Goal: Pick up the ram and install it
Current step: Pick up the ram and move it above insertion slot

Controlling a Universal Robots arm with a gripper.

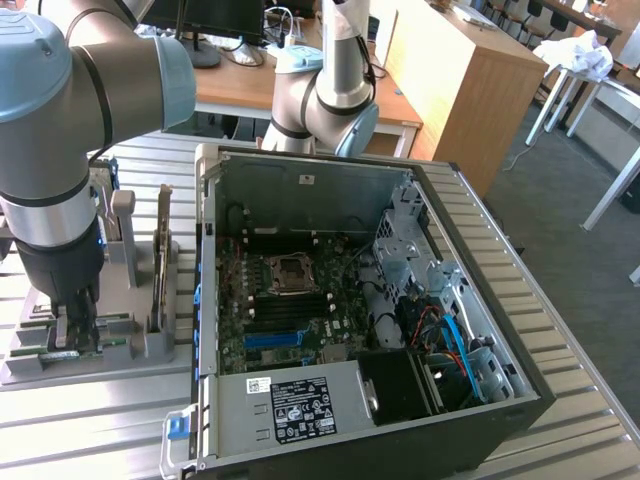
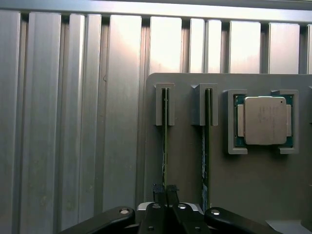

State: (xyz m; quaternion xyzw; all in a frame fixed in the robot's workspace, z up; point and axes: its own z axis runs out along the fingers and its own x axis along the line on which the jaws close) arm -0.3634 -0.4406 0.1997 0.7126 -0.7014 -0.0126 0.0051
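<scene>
Ram (image 2: 165, 146): thin green stick, stands on edge in a slot of the holder, the slot farther from the processor; one end tucked into a grey post, the middle between the fingertips; seated in the slot, not lifted.
Claw (image 2: 165, 189): narrow, pinched on the ram; black fingertips (image 2: 158, 191) press the stick's upper edge from both sides; points straight down at the holder.
Arm (image 1: 60, 120): grey and pale blue, comes down at the exterior view's left, wrist upright over the holder.
Holder (image 2: 253, 185): flat grey tray with two slotted posts and a square pocket; lies on the table, just beside the case, on the exterior view's left of it.
Second stick (image 2: 205, 161): same kind, on edge in the neighbouring slot, between the ram and the processor; apart from the claw.
Processor (image 2: 264, 120): square, silver lid, sits in the pocket, green edge showing round it.
Table (image 2: 73, 122): ribbed bare metal, bears holder and case.
Case (image 1: 300, 185): open on its side, well apart from the claw.
Motherboard (image 1: 300, 320): flat on the case floor, dark socket near the middle, blue slot strip (image 1: 275, 338) near its front edge.
Power unit (image 1: 300, 405): grey box with a black label, at the case's near side.
</scene>
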